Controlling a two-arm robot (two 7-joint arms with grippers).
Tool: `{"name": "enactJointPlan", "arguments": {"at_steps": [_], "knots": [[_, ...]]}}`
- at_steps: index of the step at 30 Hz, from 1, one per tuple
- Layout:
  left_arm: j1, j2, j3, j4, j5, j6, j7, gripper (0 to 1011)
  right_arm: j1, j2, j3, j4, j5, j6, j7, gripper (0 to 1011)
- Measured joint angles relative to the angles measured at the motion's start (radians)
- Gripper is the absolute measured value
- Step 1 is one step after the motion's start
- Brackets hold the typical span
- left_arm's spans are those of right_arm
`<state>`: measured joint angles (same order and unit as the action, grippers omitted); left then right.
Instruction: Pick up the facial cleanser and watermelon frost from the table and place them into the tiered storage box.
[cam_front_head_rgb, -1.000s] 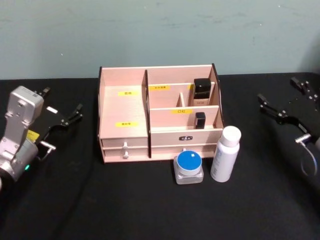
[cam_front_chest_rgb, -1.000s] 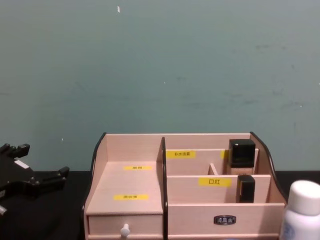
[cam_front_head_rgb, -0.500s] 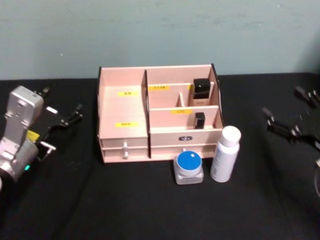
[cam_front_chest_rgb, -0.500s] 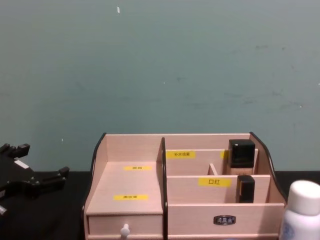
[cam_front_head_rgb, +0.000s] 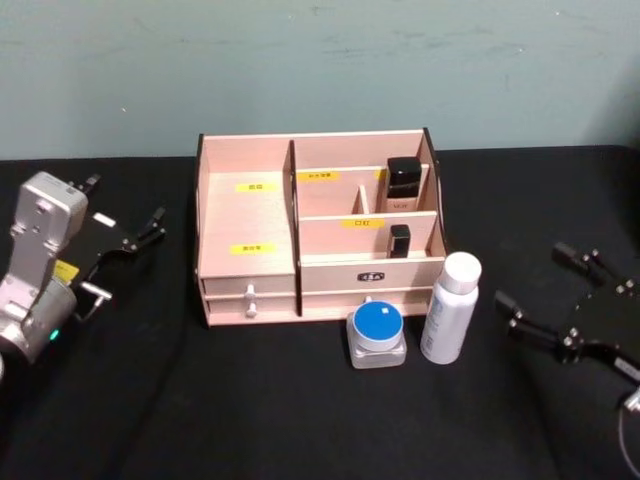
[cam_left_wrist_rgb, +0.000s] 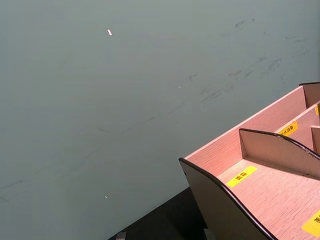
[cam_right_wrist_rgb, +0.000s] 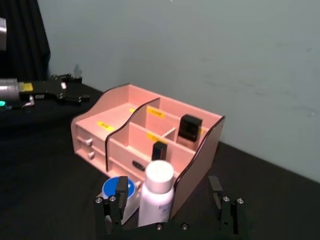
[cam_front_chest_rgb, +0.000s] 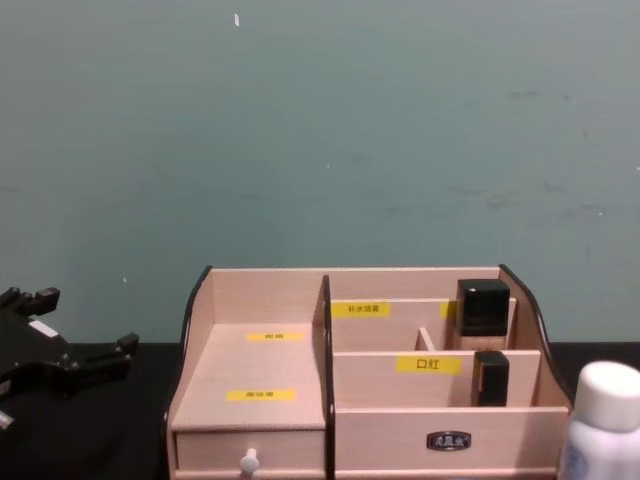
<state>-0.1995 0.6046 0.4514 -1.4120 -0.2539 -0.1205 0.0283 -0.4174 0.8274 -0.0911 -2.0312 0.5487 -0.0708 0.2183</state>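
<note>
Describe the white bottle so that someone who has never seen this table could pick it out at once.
Find the light-wood storage box on the black table. Just in front of its right end stand two containers. The white bottle is the tall, upright one with a white cap, right of the squat jar with a blue lid.

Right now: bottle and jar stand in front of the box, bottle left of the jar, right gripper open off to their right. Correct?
Not quite: the bottle stands right of the jar, not left, as the head view shows. Both stand in front of the box, and the right gripper is open off to their right.
</note>
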Motion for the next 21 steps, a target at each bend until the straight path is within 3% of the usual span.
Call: {"name": "enactJointPlan", "arguments": {"at_steps": [13,21], "knots": [[0.000,0.000,0.000,0.000,0.000,0.000,0.000,1001,0.024,-0.041,-0.060,0.056,-0.033,0.053,0.033,1000],[0.000,0.000,0.000,0.000,0.000,0.000,0.000,1001,0.044,-0.074,-0.083,0.093,-0.087,0.057,0.028,1002]]}}
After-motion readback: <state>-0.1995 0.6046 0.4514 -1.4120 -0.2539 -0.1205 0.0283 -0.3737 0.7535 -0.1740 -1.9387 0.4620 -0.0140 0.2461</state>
